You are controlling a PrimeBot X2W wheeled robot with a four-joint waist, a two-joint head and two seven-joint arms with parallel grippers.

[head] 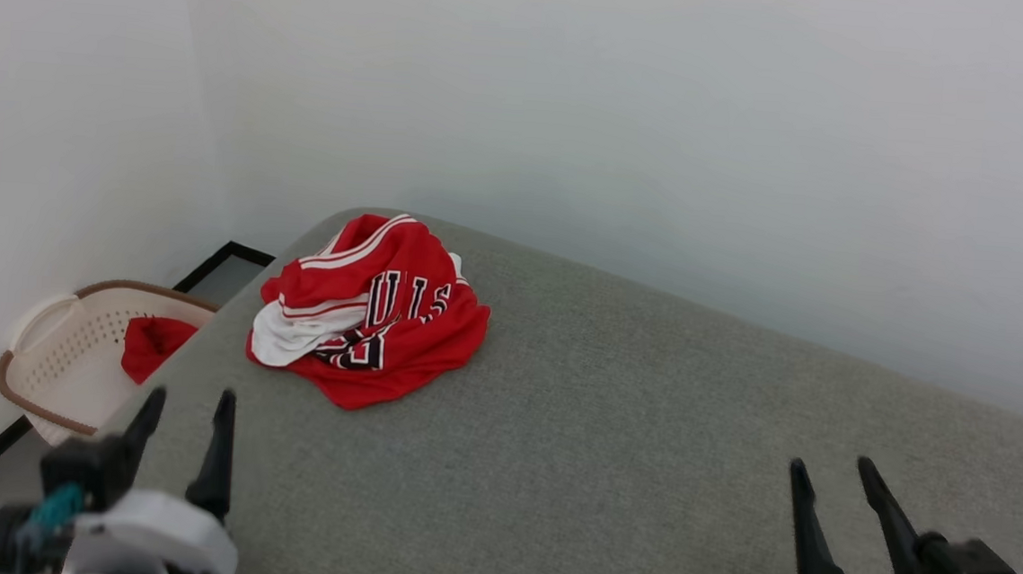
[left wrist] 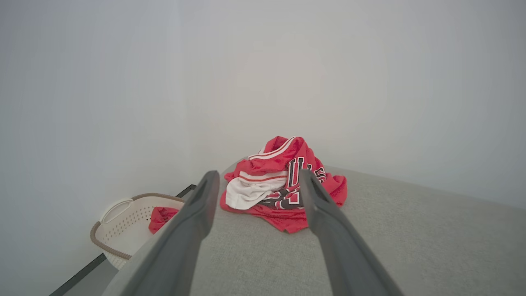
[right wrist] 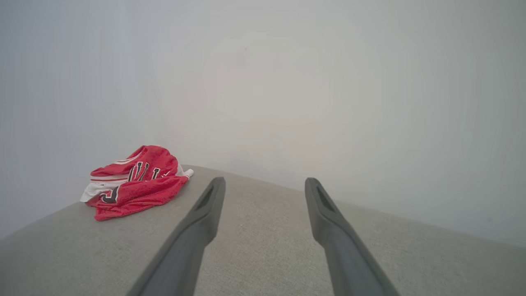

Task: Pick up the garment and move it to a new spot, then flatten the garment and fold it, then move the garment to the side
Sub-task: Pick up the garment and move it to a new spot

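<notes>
Grey fabric surface (head: pixel 645 440), white walls (head: pixel 578 103). Garment (head: pixel 374 322) lies crumpled at one o'clock of left gripper (head: pixel 192 393), ten o'clock of right gripper (head: pixel 828 462); both spread.

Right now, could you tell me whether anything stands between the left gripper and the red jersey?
Nothing visible does. Only bare grey surface lies between the open left gripper and the jersey, crumpled straight ahead of its fingers. The basket holding a red cloth stands off the surface's left edge, outside that path.

garment (head: pixel 372 318): 1, on grey surface (head: pixel 647 405) | basket (head: pixel 75 348): 1, left of grey surface | red cloth (head: pixel 152 343): 1, left of grey surface | grippers: 2, left gripper (head: pixel 192 393), right gripper (head: pixel 830 462)
</notes>
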